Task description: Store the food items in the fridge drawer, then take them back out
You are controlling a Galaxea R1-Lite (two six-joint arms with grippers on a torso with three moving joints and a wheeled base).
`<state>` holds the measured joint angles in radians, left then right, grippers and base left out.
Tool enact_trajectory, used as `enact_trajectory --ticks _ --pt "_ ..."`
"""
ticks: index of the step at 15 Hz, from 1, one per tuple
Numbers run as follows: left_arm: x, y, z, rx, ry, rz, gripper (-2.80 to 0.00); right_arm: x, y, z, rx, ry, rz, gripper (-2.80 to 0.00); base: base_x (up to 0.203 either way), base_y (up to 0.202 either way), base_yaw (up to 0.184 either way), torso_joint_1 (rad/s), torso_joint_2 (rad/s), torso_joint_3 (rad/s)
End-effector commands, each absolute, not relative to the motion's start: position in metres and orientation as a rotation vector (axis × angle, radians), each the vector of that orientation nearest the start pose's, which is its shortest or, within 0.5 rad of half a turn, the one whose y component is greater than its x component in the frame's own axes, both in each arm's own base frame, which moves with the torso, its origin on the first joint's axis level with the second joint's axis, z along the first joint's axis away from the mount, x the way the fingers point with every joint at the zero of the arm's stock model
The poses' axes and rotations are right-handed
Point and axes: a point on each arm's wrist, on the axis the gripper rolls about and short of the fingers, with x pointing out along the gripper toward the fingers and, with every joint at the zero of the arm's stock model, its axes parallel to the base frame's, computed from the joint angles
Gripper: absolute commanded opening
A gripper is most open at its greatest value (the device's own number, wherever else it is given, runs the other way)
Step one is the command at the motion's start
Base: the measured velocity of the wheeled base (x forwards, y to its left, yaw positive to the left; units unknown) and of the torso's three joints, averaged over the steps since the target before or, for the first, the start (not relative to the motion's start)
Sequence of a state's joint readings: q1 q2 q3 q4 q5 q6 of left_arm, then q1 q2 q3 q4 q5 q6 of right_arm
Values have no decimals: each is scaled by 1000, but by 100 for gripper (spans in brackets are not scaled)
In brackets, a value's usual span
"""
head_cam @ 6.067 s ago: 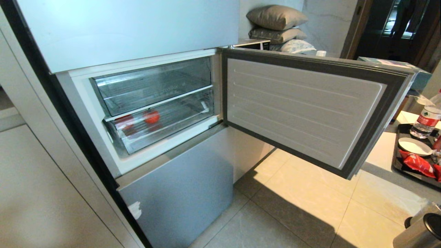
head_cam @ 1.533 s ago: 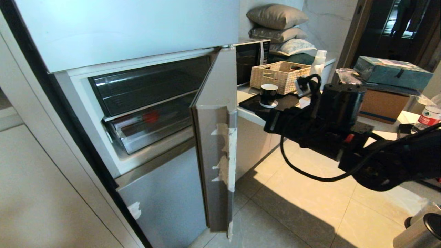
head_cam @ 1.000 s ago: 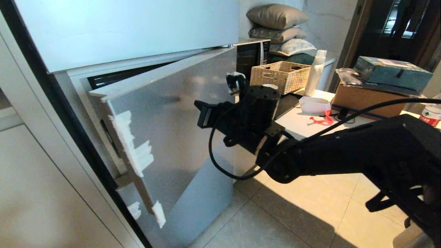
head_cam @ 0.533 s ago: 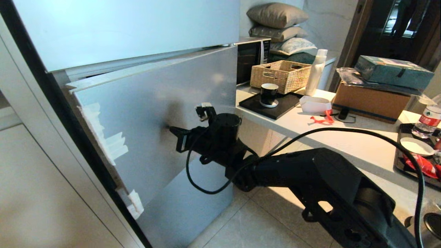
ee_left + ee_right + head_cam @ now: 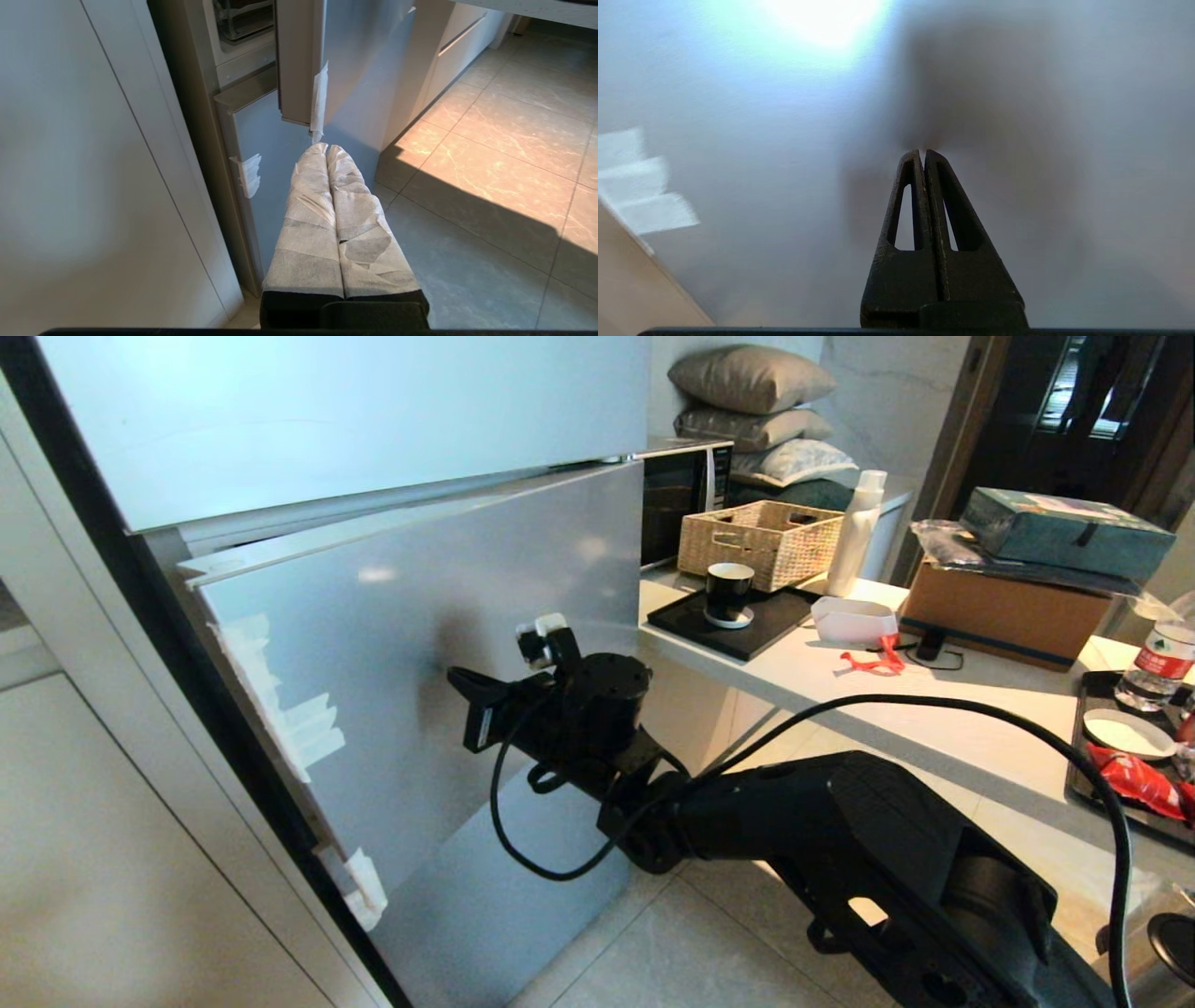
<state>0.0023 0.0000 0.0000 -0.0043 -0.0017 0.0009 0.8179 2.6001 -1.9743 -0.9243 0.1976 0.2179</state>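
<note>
The silver-blue middle fridge door (image 5: 373,644) stands almost shut, with a narrow gap at its left edge. The food items and the fridge drawer are hidden behind it in the head view. My right gripper (image 5: 455,678) is shut and empty, its black tips (image 5: 923,151) touching the door panel (image 5: 738,93) near its middle. My left gripper (image 5: 326,147), wrapped in white tape, is shut and empty, parked low by the fridge's lower corner. A sliver of the compartment (image 5: 243,21) shows past the door's edge there; I cannot tell what it holds.
White tape patches (image 5: 308,733) mark the door's left edge. A counter (image 5: 840,672) on the right carries a wicker basket (image 5: 761,541), a black cup (image 5: 728,593), a white bottle (image 5: 854,532), a cardboard box (image 5: 1004,611) and a tray of red packets (image 5: 1134,775). Tiled floor (image 5: 728,952) lies below.
The fridge door has swung from wide open to almost shut, with my shut right gripper against its front. Over the last half second the door and arm have barely moved.
</note>
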Motion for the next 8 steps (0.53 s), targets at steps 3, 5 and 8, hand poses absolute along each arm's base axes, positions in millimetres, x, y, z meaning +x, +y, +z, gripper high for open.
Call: enact_trajectory --ticks 3,5,8 --pt "-23 0 76 2 -3 2 -280 366 396 145 226 -245 1062 -280 0 0 0 0 0 0" --pt "-23 0 76 2 -3 2 -280 367 399 135 183 -264 1051 -280 0 0 0 0 0 0" --pt "-23 0 76 3 -3 2 -280 367 401 128 178 -254 1039 -280 0 0 0 0 0 0"
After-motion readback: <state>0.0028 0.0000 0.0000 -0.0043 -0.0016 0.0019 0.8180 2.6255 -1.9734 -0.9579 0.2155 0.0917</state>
